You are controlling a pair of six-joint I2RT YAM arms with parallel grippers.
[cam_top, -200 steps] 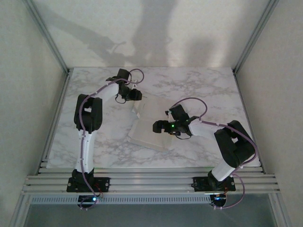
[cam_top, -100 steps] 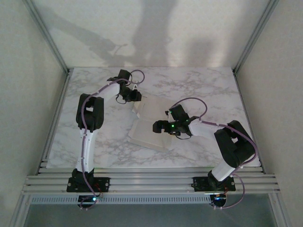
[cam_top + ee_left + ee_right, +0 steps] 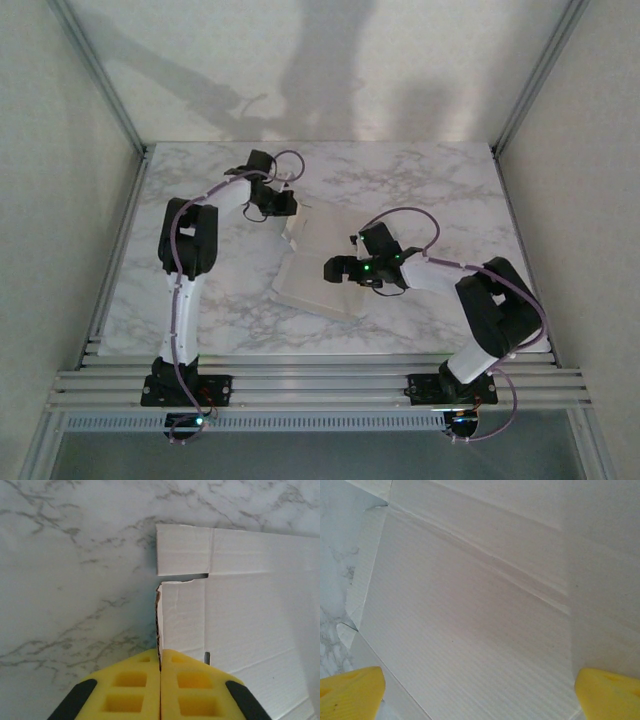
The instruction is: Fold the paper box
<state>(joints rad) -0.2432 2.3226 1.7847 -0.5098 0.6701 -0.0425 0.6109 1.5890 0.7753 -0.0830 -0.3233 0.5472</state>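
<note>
Lying on the marble table (image 3: 210,300) between both arms, the off-white paper box (image 3: 318,285) is sitting mid-workspace, still an open blank. The left gripper (image 3: 160,656) is pinching its far-left flap edge, pads pressed together. The right gripper (image 3: 334,268) is sitting over the main panel, jaws spread wide, gripping nothing.

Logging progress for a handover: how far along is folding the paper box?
Early. Done: nothing yet; the off-white creased cardboard box blank lies spread on the marble table, no wall standing. In hand: the left gripper is shut on the edge of a side flap, the right gripper hangs open over the middle panel. Left: raising and tucking all walls and flaps.
</note>
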